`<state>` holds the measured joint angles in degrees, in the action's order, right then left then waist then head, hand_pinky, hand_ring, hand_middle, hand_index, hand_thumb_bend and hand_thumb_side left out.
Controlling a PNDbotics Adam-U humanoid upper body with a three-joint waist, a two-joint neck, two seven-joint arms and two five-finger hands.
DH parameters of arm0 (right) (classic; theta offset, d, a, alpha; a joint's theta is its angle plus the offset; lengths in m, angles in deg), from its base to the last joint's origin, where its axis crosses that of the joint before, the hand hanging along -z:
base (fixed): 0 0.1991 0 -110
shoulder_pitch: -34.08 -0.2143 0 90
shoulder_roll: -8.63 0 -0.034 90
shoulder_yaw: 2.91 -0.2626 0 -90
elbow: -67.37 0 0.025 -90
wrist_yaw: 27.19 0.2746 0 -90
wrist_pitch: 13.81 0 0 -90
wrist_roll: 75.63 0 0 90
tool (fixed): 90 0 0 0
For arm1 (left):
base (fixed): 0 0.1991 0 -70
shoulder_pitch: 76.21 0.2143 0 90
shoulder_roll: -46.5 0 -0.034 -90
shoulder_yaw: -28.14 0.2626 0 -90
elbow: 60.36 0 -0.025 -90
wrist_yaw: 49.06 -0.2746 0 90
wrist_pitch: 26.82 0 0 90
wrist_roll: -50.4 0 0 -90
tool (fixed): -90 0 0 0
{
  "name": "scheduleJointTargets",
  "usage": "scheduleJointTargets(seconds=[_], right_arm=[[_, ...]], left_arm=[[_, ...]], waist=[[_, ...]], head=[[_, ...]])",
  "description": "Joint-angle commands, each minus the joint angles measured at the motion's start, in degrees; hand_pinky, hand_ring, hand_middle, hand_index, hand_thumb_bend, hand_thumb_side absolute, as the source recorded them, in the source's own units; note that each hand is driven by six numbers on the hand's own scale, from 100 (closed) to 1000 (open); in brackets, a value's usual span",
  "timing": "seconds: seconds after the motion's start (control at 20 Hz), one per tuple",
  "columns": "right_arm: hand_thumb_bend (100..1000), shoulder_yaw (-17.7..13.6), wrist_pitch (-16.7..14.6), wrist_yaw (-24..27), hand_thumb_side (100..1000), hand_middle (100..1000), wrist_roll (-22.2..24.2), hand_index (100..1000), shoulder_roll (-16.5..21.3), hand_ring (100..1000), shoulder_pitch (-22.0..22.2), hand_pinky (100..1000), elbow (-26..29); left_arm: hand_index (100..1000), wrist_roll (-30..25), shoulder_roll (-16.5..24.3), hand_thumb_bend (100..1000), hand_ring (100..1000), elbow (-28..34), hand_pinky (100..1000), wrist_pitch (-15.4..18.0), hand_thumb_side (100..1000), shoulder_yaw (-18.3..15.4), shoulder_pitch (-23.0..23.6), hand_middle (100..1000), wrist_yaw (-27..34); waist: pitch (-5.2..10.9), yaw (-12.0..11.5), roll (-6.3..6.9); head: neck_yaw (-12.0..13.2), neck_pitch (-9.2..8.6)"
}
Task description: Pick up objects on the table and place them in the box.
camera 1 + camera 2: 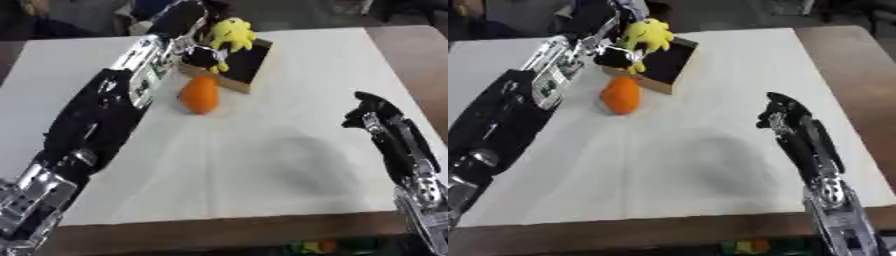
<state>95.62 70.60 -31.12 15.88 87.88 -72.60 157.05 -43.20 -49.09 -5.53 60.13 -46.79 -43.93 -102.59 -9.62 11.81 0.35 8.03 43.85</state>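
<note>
The left hand reaches across the white worktop to the box, its fingers curled round a yellow plush toy held at the box's near-left rim (the toy sits partly above the dark inside). Just below that hand, on the worktop beside the box's near corner, stands an orange pear-shaped object, touching nothing that I can make out. The right hand hangs well apart to the right, over bare worktop, fingers pointing forward and grasping nothing.
</note>
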Motion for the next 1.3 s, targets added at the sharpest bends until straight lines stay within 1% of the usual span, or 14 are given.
scheduleJointTargets(seconds=[0.05, 0.1, 0.3, 0.35, 0.4, 0.45, 0.55, 0.65, 0.85, 0.95, 1.0, 1.05, 1.15, 1.3], right_arm=[[100, 0.2, -0.2, 0.5, 718, 548, 0.5, 851, 0.0, 587, -0.9, 725, 0.5], [100, 0.3, -0.2, 0.5, 718, 548, 0.6, 851, -0.1, 587, -0.9, 725, 0.4], [100, 0.7, -0.2, 0.6, 718, 548, 0.9, 851, -0.3, 587, -1.0, 725, 0.4], [100, 0.7, -0.2, 0.6, 718, 548, 1.0, 851, -0.4, 587, -1.0, 725, 0.4], [100, 0.8, -0.2, 0.6, 718, 548, 1.1, 851, -0.4, 587, -1.0, 725, 0.4], [100, 0.7, -0.2, 0.6, 719, 548, 1.1, 851, -0.4, 587, -1.0, 725, 0.4], [100, 0.7, -0.2, 0.6, 718, 548, 1.0, 851, -0.3, 587, -1.0, 725, 0.4], [100, 0.7, -0.2, 0.6, 719, 548, 1.0, 851, -0.2, 587, -1.0, 725, 0.4], [100, 0.5, -0.2, 0.5, 718, 548, 0.9, 851, 0.0, 587, -0.8, 725, 0.4], [100, 0.4, -0.2, 0.5, 716, 548, 0.8, 851, 0.0, 587, -0.8, 725, 0.4], [100, 0.3, -0.2, 0.4, 717, 548, 0.7, 851, 0.1, 587, -0.8, 725, 0.4], [100, 0.2, -0.2, 0.4, 716, 548, 0.6, 851, 0.2, 587, -0.8, 725, 0.4], [100, 0.0, -0.2, 0.3, 716, 548, 0.4, 851, 0.4, 587, -0.7, 725, 0.4], [100, -0.2, -0.2, 0.1, 715, 548, 0.3, 851, 0.6, 587, -0.6, 725, 0.4]], left_arm=[[618, 4.1, -2.5, 133, 409, -7.1, 643, -0.7, 354, -3.4, -2.9, 434, -3.4], [623, 5.4, -3.3, 132, 413, -9.3, 645, -1.2, 361, -4.5, -3.5, 436, -4.0], [761, 10.2, -4.9, 143, 479, -15.4, 674, -2.8, 413, -7.6, -5.1, 506, -5.7], [821, 11.1, -5.0, 170, 504, -16.3, 687, -3.2, 476, -8.1, -5.3, 548, -5.8], [853, 12.1, -5.0, 210, 525, -16.8, 698, -3.4, 531, -8.5, -5.5, 583, -5.8], [887, 12.9, -4.9, 284, 557, -17.0, 716, -3.5, 619, -8.6, -5.5, 624, -5.8], [918, 14.1, -4.5, 366, 599, -16.4, 740, -3.5, 722, -8.5, -5.6, 696, -5.9], [920, 14.8, -3.6, 398, 634, -14.9, 759, -3.3, 761, -8.2, -5.6, 737, -6.0], [921, 13.9, -0.8, 417, 675, -10.5, 778, -2.4, 775, -7.2, -5.9, 775, -4.6], [893, 11.9, 1.0, 379, 656, -7.7, 766, -1.7, 697, -6.2, -5.6, 750, -3.4], [880, 9.8, 2.2, 347, 629, -5.9, 750, -0.8, 640, -5.3, -5.3, 725, -2.9], [872, 7.3, 3.4, 347, 624, -4.1, 748, 0.2, 612, -4.4, -4.9, 715, -2.5], [862, 0.0, 6.2, 360, 623, -0.3, 743, 3.6, 589, -2.4, -4.1, 713, -1.5], [850, -11.3, 9.8, 382, 622, 4.6, 734, 8.5, 601, -0.3, -2.7, 711, 1.0]], waist=[[0.57, 0.5, -0.12], [0.6, 0.8, -0.12], [0.67, 2.0, -0.02], [0.65, 2.2, 0.0], [0.63, 2.4, 0.03], [0.62, 2.5, 0.06], [0.58, 2.5, 0.13], [0.59, 2.3, 0.23], [0.67, 1.9, 0.39], [0.71, 1.6, 0.42], [0.74, 1.5, 0.44], [0.77, 1.3, 0.47], [0.83, 0.9, 0.59], [0.94, 0.1, 0.82]], head=[[0.7, 0.27], [0.9, 0.27], [1.5, 0.27], [1.6, 0.27], [1.6, 0.27], [1.5, 0.27], [1.4, 0.27], [1.2, 0.27], [0.9, 0.27], [0.5, 0.27], [0.3, 0.27], [0.1, 0.27], [-0.3, 0.27], [-0.9, 0.27]])
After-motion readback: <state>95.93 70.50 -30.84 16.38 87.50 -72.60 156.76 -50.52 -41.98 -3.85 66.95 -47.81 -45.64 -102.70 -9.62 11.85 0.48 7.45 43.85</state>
